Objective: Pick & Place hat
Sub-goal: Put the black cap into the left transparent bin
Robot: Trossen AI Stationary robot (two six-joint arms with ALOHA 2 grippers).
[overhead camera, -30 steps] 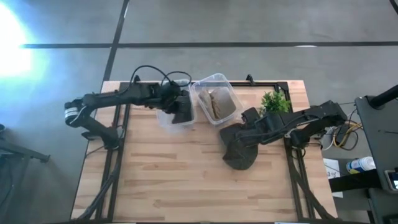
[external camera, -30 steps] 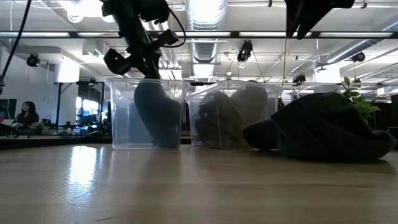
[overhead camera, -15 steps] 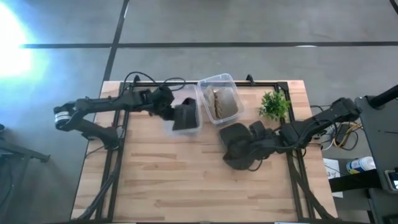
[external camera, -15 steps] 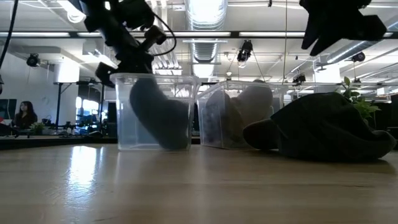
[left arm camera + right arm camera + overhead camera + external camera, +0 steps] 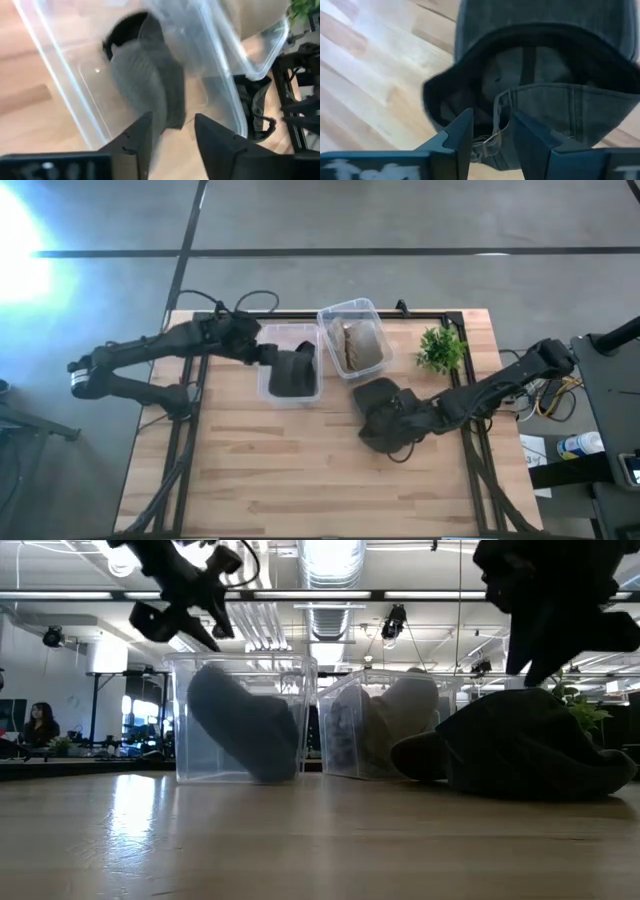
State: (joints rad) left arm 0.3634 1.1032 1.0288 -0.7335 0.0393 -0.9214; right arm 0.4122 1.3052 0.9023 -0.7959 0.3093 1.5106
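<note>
A grey hat [image 5: 293,370] lies slanted inside the left clear bin [image 5: 268,385], its lower end on the bin floor [image 5: 270,765]. My left gripper [image 5: 262,352] hangs open above the bin's left rim, its fingers [image 5: 134,142] clear of the grey hat [image 5: 147,80]. On the table to the right a dark hat [image 5: 380,415] rests on its brim side [image 5: 520,745]. Just above the dark hat's open underside and back strap [image 5: 495,107], my right gripper [image 5: 490,135] stands open; I see no touch.
A second clear bin [image 5: 353,340] holding tan hats stands right of the first, close to the dark hat. A small green plant [image 5: 441,348] is at the far right. A person [image 5: 40,725] sits far off in the room. Bare wood lies along the near half.
My left gripper has opened and let go of the grey hat, then drawn back up and toward the table's left; the hat has dropped to rest in the bin. Both bins have slid a little rightward. My right gripper has come down toward the near edge over the dark hat.
</note>
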